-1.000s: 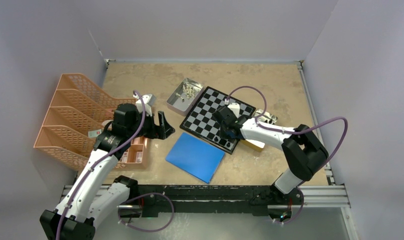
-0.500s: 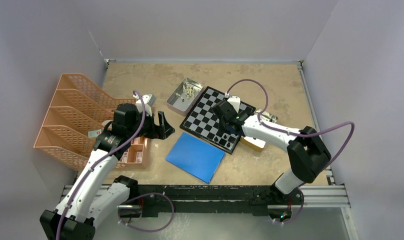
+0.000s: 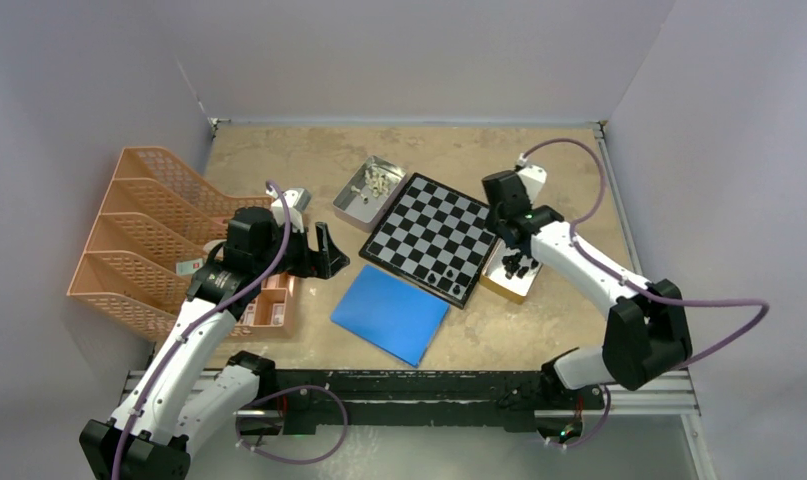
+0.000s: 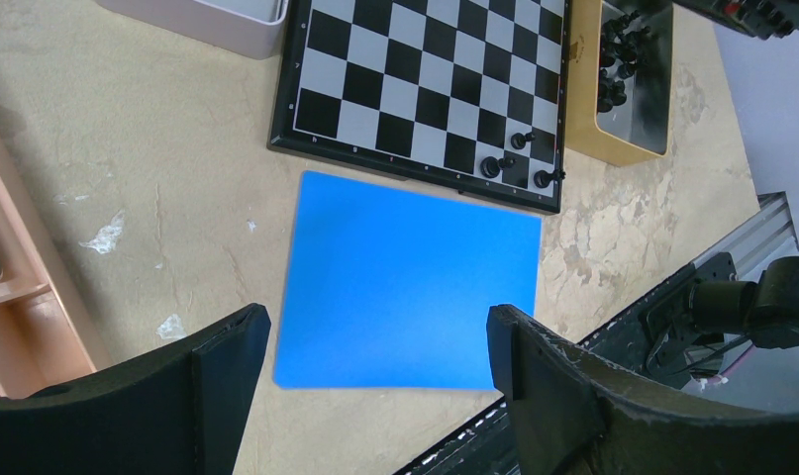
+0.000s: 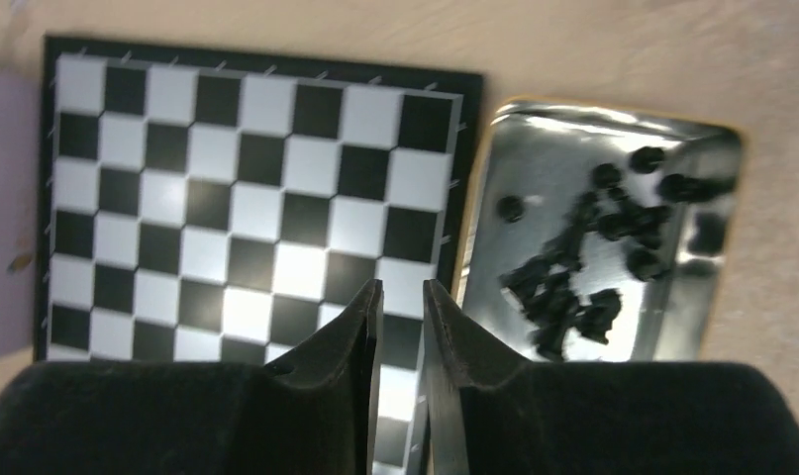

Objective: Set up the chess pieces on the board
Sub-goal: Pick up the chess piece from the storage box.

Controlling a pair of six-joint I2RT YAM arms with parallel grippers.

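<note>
The board [image 3: 434,238] lies in the middle of the table, also seen in the left wrist view as the board [image 4: 425,84] and in the right wrist view as the board [image 5: 247,198]. Three black chess pieces [image 3: 447,278] stand at its near corner; these chess pieces [image 4: 517,163] stand upright. Several more black pieces lie in a shiny tin [image 3: 514,268], [image 5: 593,257] by the board's right edge. Cream pieces fill another tin [image 3: 371,185]. My right gripper [image 3: 504,225], [image 5: 400,289] hovers over the board's right edge, with a narrow gap between its jaws and nothing in it. My left gripper [image 3: 324,252], [image 4: 375,341] stands wide open and empty above the bare table to the left of the blue sheet.
A blue sheet [image 3: 391,312], [image 4: 410,282] lies in front of the board. Orange file racks [image 3: 139,230] and a pink tray [image 3: 269,305] stand on the left. A metal rail [image 3: 429,385] runs along the near edge.
My right gripper has lifted off the board's near corner and swung back and right to the board's edge by the black-piece tin. The left arm has not moved.
</note>
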